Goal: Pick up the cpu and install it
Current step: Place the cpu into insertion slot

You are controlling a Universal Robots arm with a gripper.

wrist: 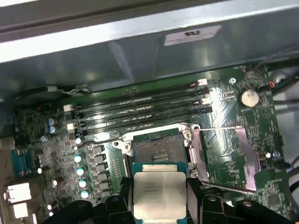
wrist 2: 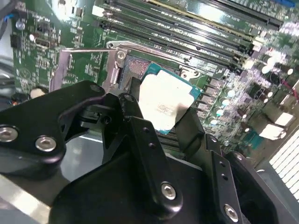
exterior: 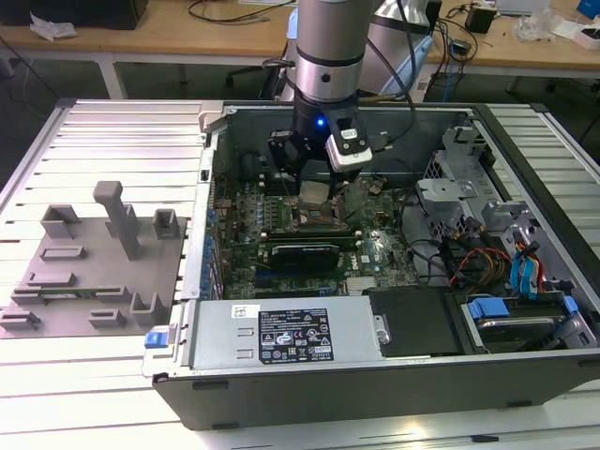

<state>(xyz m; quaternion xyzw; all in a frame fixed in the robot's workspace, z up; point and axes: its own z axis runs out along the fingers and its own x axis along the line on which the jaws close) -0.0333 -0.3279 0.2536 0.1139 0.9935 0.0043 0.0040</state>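
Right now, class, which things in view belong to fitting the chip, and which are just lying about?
Job in hand: chip, gripped by the end effector; open socket; motherboard.
Lying about: grey tray; power supply; expansion card.

The arm (exterior: 328, 42) is a silver-grey tube ending in a black wrist joint with a small blue light (exterior: 320, 122) and a white-and-black block (exterior: 346, 146). A black cable (exterior: 409, 66) loops beside it. The hand (wrist 2: 163, 109) is matte black, with jointed links fastened by silver screws (wrist 2: 167, 189).
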